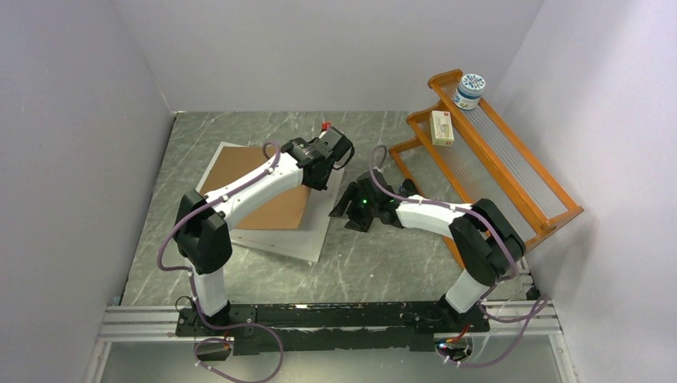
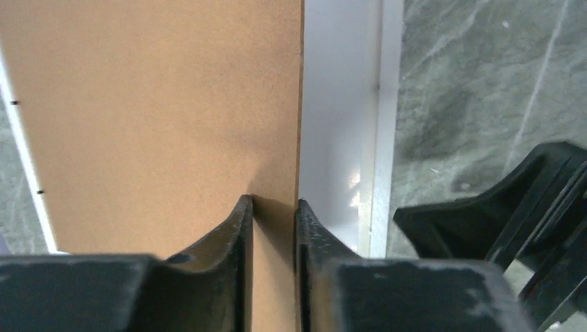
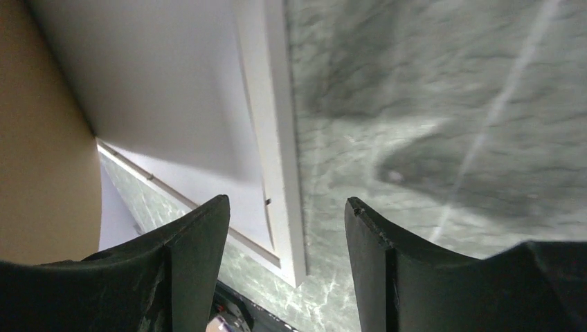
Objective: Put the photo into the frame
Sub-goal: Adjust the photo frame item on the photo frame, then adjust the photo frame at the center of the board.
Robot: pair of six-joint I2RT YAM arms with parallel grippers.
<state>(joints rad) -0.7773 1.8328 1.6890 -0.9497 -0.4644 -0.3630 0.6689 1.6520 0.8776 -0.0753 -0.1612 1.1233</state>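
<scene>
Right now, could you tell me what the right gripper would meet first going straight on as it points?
Probably the frame's white rim, lying just ahead of the right gripper, in line with its open jaws; depth is hard to judge.

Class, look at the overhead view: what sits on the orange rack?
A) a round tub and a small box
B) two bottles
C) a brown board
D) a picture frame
A: a round white tub and a small box sit on the orange rack, toward its far end; nothing else shows on it.
</scene>
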